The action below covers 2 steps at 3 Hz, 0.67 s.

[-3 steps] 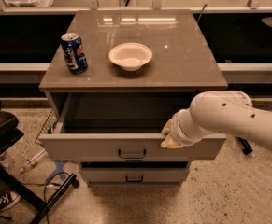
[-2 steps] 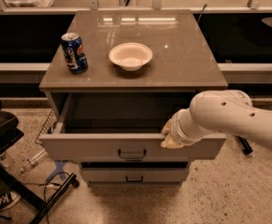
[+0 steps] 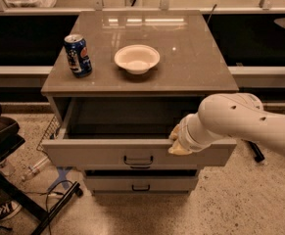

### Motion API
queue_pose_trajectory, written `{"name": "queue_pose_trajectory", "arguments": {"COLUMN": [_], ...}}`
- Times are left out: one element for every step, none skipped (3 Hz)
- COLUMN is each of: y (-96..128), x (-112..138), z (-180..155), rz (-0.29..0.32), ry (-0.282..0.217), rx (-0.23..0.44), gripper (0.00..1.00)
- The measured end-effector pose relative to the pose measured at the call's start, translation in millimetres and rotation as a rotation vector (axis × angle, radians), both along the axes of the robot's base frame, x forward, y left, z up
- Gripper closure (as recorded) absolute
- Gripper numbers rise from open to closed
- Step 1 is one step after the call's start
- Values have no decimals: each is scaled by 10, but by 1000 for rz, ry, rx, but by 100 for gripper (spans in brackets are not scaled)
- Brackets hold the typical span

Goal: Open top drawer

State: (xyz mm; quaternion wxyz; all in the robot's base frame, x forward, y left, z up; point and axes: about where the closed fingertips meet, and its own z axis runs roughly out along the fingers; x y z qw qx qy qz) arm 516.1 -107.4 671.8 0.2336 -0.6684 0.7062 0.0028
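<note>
The top drawer (image 3: 98, 153) of the grey-beige cabinet stands pulled out, its dark interior showing and its small dark bail handle (image 3: 138, 160) at the centre of the flat front. My white arm comes in from the right. The gripper (image 3: 178, 142) sits at the drawer's top front edge, right of the handle, mostly hidden behind the wrist. A narrower drawer (image 3: 139, 184) with a similar handle is below, closed.
A blue soda can (image 3: 78, 55) and a white bowl (image 3: 137, 58) stand on the cabinet top (image 3: 191, 58). A dark cart (image 3: 0, 141) and cables are on the floor at left. Shelving runs along the back.
</note>
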Motion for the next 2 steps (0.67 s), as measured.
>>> {"name": "queue_pose_trajectory", "arguments": {"y": [-31, -68], "x": [-204, -396], "z": [18, 57], "rz": [53, 103], "ry": [35, 71], "rx": [-50, -87], "gripper": [100, 100]}}
